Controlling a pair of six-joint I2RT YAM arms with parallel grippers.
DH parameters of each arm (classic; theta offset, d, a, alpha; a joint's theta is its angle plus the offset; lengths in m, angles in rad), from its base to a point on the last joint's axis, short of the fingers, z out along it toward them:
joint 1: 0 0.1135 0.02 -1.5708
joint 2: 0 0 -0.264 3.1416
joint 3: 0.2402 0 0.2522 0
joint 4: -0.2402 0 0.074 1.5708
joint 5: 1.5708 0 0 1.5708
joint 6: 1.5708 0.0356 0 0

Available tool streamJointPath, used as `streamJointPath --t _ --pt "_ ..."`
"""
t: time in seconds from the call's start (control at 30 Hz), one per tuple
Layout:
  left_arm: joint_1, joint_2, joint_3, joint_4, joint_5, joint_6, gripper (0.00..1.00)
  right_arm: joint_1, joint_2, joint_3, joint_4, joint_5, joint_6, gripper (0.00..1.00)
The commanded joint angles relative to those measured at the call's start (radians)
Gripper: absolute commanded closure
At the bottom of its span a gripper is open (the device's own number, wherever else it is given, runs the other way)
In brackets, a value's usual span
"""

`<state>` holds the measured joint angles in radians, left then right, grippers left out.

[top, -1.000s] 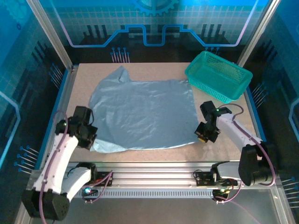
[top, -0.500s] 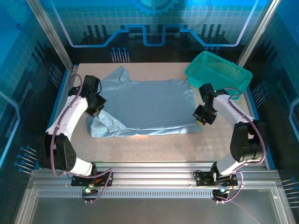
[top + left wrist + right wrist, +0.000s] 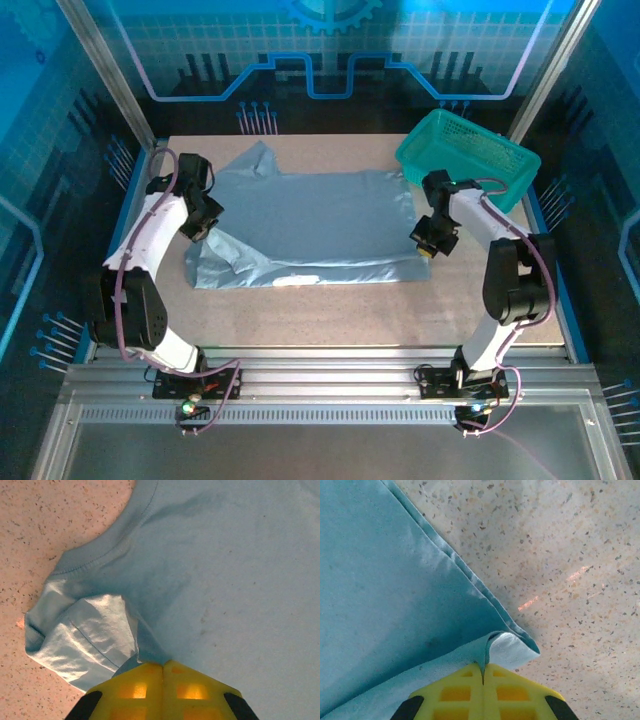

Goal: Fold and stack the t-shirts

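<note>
A single t-shirt point(image 3: 320, 220) of thin, pale grey-blue fabric is spread over the middle of the top view. Its near strip is doubled back over the rest, so that a soft rounded fold is formed along the lower edge. A crumpled sleeve is seen jutting toward the upper left. A small white streak is seen on the fold line at lower centre; what it is cannot be told.

The shirt's left side is pinched by the left hand point(image 3: 205, 225). In the left wrist view its yellow plastic fingers point(image 3: 145, 685) are pressed flat together at bottom centre, with a bunched, stitched hem caught between them. The right side is gripped by the right hand point(image 3: 425, 250). In the right wrist view its yellow fingers point(image 3: 510, 685) are closed tight on a turned-over corner of cloth.

The shirt is carried by a speckled, beige, stone-like desk point(image 3: 330, 310). A teal plastic mesh basket point(image 3: 470, 160), rectangular and tilted, is set at the upper right, just beside the shirt's far right corner.
</note>
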<state>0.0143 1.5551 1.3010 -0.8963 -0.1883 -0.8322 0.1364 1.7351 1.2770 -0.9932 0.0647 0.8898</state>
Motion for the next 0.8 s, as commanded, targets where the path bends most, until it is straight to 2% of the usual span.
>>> streamJointPath --t 0.0,0.77 --pt "0.018 0.013 0.032 -0.004 -0.038 0.027 1.0 -0.015 0.033 0.038 -0.006 0.026 -0.004 1.0" --pt "0.047 0.098 0.127 0.03 -0.04 0.055 1.0 -0.015 0.165 0.18 -0.013 0.054 0.009 1.0"
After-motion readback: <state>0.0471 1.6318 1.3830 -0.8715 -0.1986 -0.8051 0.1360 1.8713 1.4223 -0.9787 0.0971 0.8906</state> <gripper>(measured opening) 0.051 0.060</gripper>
